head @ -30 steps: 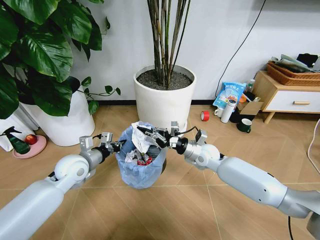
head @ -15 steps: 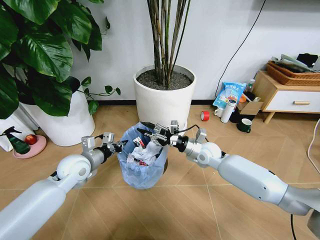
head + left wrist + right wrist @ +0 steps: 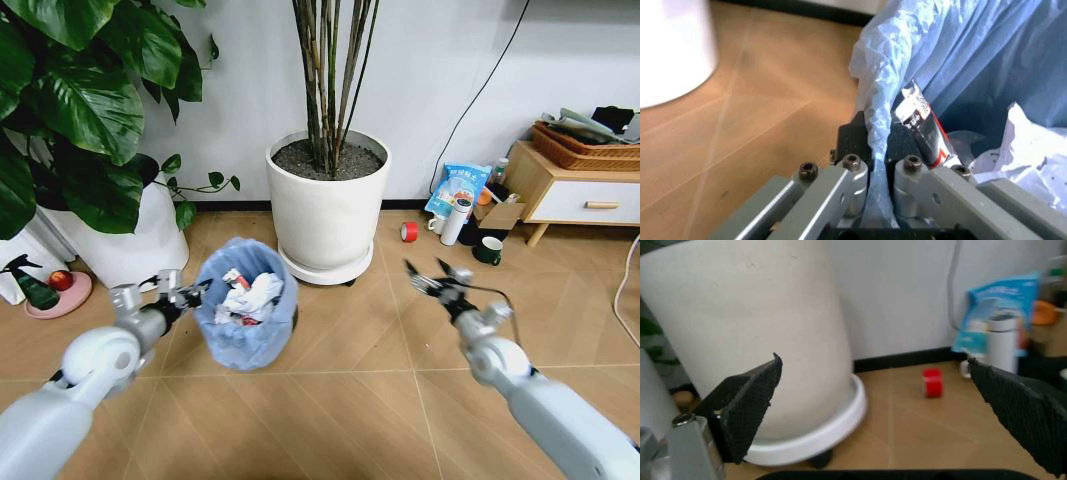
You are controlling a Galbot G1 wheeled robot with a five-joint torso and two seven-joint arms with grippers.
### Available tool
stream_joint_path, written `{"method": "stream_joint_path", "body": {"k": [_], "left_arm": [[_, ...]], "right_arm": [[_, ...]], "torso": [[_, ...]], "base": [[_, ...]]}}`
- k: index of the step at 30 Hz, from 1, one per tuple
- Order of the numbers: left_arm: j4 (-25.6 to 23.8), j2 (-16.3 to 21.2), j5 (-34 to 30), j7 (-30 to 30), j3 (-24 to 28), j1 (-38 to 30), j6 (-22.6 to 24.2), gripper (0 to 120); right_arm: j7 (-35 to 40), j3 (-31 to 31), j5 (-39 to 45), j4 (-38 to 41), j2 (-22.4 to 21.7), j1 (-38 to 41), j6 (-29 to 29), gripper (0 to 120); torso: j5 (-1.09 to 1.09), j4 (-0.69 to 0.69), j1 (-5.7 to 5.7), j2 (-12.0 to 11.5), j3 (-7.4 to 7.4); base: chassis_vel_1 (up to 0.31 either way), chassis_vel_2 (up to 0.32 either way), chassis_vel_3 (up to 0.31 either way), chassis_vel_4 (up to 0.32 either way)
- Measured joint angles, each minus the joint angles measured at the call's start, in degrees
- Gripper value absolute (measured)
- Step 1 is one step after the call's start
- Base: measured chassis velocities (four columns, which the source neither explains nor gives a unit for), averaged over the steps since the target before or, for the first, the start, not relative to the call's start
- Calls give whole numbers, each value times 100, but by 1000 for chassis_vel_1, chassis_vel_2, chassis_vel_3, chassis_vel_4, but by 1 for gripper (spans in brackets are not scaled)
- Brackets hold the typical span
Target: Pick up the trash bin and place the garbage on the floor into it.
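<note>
Trash bin [image 3: 243, 322]: dark body hidden under blue bag; contents partly buried, small pieces too small to tell. Left end effector [image 3: 878, 145] pads mostly covered by bag fold at rim. Right end effector [image 3: 432, 279] motion-blurred in head view. Wooden cabinet [image 3: 575, 195] cut off by right edge.

no legible text, packet print too blurred

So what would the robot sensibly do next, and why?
Probably let go of the trash bin, already on the floor. The left gripper is shut on its blue bag rim, paper wads and wrappers lie inside, the right gripper hangs open and empty, and no litter shows on the boards nearby.
</note>
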Motion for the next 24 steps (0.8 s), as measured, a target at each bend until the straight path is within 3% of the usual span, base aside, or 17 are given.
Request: {"method": "stream_joint_path", "body": {"k": [1,4,12,19,24], "left_arm": [[0,0,0,0,0,0,0,0],[-193,-86,210,169,-646,780,-27,0],[-494,-428,459,293,-1556,1566,-52,0],[-508,-562,585,354,-1641,1709,-90,0],[-444,-581,597,392,-1638,1700,-111,0]], "right_arm": [[0,0,0,0,0,0,0,100],[-211,826,-339,256,293,-764,132,100],[-488,1679,-821,629,814,-1509,306,100],[-739,2124,-1060,831,1372,-1901,467,100],[-800,2183,-1111,832,1516,-1931,523,100]], "torso": [[0,0,0,0,0],[0,0,0,0,-1],[0,0,0,0,0],[1,-3,0,0,1],[1,-2,0,0,1]], "base": [[0,0,0,0],[0,0,0,0],[0,0,0,0],[2,-8,-5,6],[54,-85,-84,70]]}}
